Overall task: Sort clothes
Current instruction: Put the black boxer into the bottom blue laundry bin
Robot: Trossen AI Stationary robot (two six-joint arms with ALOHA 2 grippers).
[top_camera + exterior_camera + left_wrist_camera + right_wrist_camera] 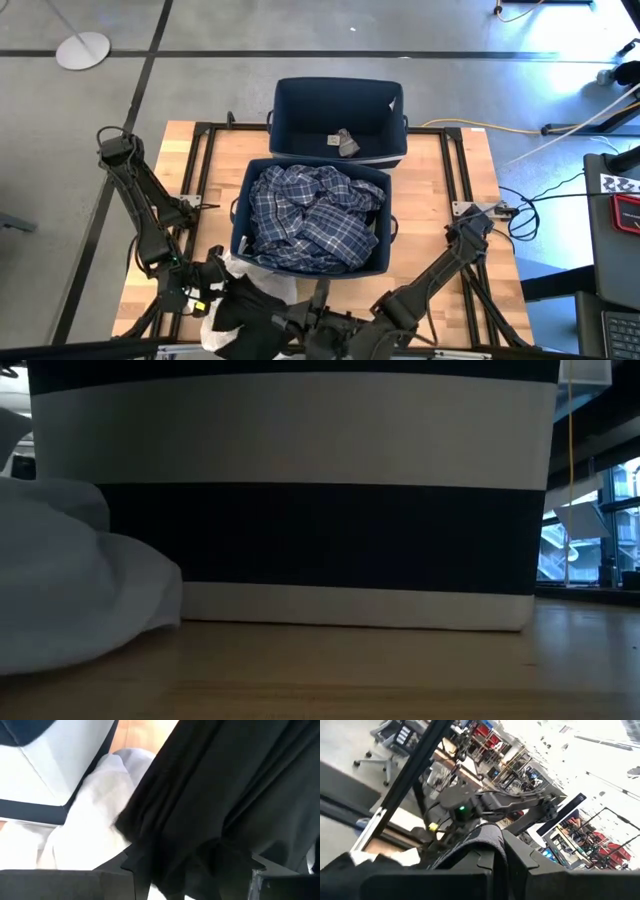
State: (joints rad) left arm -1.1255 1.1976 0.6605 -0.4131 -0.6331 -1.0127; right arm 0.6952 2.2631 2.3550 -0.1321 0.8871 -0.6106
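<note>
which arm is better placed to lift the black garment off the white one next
Left. The left gripper sits right at the black garment, which drapes between its fingers over the white garment. The right gripper looks away toward the room.

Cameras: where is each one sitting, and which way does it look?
High view: above the table, looking straight down; the left arm and right arm both show.
Low view: at tabletop height, facing the bin wall; no arm shows.
Left wrist view: on the left arm, facing the black cloth; its jaws at the bottom are part open around it.
Right wrist view: on the right arm, facing the left arm and the room; black cloth covers the bottom.
Shared: the white cloth shows in the low and left wrist views.
</note>
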